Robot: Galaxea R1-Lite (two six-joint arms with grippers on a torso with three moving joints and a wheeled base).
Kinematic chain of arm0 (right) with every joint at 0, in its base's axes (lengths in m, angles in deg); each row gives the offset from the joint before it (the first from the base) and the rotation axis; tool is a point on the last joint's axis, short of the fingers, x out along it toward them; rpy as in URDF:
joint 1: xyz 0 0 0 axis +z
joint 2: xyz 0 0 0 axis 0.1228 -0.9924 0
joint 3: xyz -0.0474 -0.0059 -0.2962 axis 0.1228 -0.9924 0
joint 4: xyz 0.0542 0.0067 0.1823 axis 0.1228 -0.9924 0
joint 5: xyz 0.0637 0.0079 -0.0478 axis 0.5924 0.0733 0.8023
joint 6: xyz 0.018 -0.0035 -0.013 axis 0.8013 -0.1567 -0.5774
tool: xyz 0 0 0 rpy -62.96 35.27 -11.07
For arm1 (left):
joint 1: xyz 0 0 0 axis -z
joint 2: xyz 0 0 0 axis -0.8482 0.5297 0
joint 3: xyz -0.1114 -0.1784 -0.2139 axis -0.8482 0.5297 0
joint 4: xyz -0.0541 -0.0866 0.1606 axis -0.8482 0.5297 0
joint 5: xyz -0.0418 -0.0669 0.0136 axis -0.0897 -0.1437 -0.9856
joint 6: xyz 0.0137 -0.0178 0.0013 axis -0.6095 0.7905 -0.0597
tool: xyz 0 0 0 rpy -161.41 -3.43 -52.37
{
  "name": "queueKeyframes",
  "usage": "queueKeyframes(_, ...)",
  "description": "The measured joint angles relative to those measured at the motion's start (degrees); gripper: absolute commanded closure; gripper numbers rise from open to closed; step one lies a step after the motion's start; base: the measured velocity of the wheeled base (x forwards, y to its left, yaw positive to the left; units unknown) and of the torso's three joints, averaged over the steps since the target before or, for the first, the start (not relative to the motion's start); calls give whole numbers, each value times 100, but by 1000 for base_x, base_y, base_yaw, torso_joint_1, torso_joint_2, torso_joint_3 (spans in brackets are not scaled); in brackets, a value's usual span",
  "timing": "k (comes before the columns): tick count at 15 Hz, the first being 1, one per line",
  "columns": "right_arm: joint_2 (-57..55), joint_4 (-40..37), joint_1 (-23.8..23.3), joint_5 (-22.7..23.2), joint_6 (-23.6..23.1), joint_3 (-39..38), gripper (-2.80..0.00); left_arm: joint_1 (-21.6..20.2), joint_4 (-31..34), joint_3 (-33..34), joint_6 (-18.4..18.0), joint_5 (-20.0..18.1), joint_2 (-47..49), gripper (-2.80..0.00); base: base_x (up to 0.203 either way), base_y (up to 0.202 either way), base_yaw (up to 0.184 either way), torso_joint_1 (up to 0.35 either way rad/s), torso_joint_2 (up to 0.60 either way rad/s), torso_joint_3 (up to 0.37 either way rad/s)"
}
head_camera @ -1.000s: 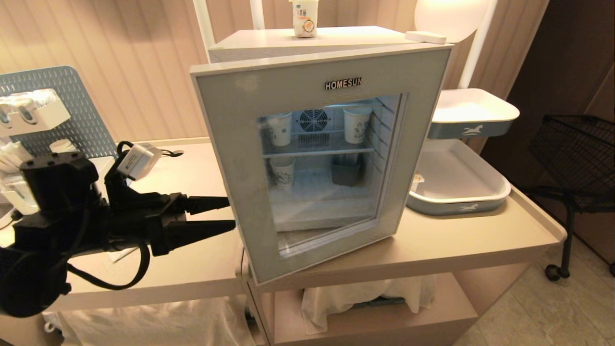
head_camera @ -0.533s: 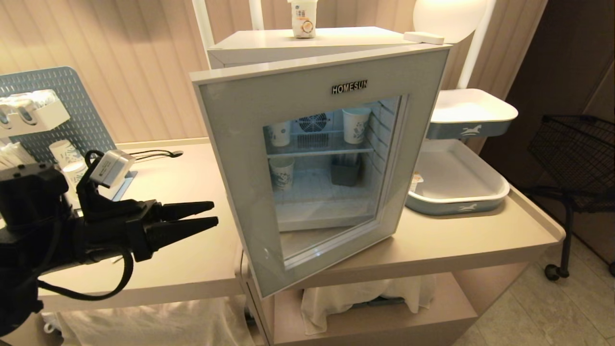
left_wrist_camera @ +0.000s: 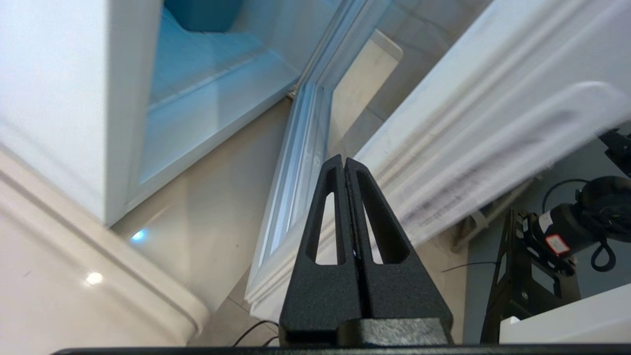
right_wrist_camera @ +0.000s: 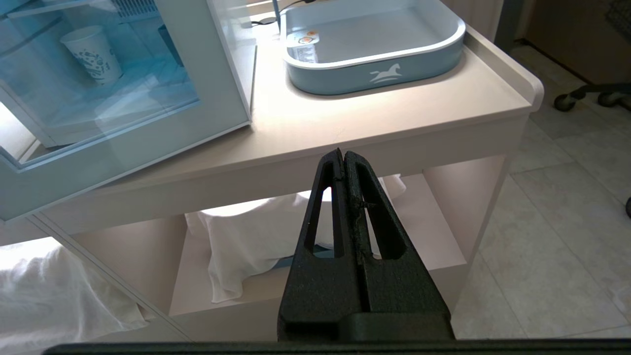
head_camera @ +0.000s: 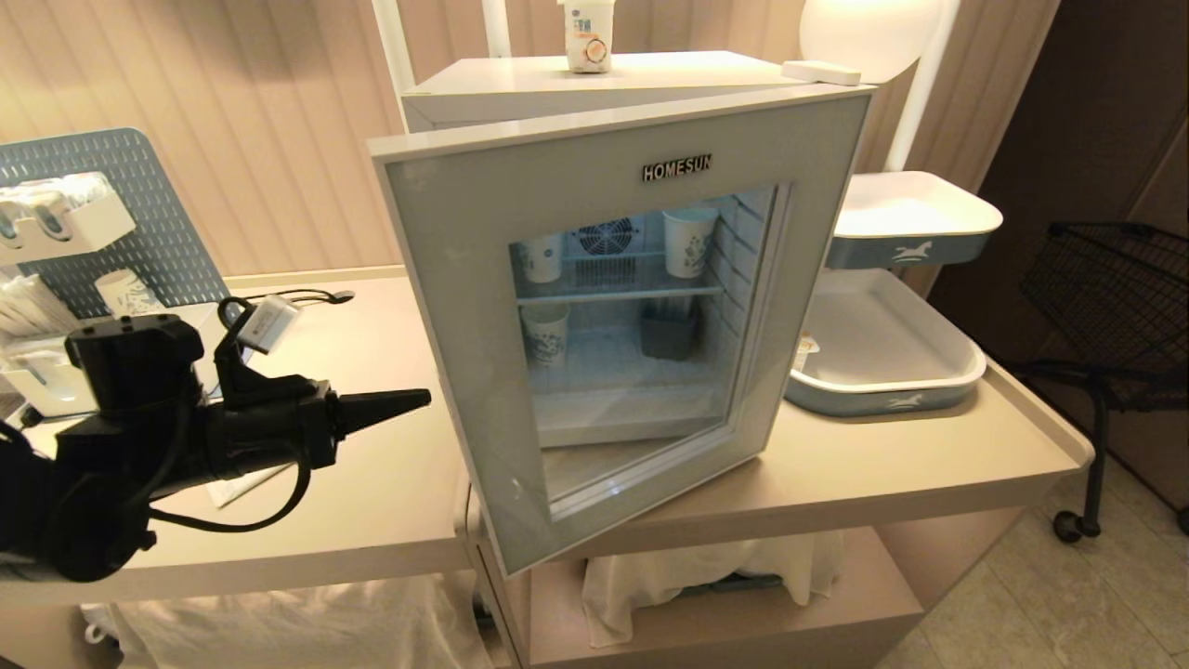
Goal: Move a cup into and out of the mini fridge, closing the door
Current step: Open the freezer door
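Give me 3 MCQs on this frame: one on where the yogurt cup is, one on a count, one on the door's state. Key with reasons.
1. Where is the cup?
A. On top of the mini fridge
B. On the fridge's lower shelf
C. In the blue tray

2. How many patterned paper cups show through the door glass?
A. One
B. Three
C. Five

3. What state is the door in?
A. Fully shut
B. Partly open
C. Removed

Key:
1 A: the cup stands on the roof of the mini fridge, not inside.
2 B: two paper cups on the upper shelf, one on the lower.
3 B: the door swings out from the cabinet, and the left wrist view shows a gap at its edge. The left hand, fingers together and holding nothing, sits beside that edge; the right hand is shut and low in front of the counter.
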Motion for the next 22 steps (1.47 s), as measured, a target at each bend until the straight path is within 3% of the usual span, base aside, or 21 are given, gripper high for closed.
queueKeyframes(6, 0, -1, 0, 0, -2, 0, 0, 489, 0, -647, 2, 162, 748, 0, 0, 0, 0, 0, 0, 0)
queueKeyframes(13, 0, 0, 0, 0, 0, 0, 0, 909, 31, 66, 133, -246, 42, 0, 0, 0, 0, 0, 0, 0)
queueKeyframes(19, 0, 2, 0, 2, 0, 0, 0, 2076, 26, 347, 219, -148, -393, 0, 0, 0, 0, 0, 0, 0)
queueKeyframes(22, 0, 0, 0, 2, 0, 0, 0, 2752, 39, 199, 228, 179, -294, 0, 0, 0, 0, 0, 0, 0)
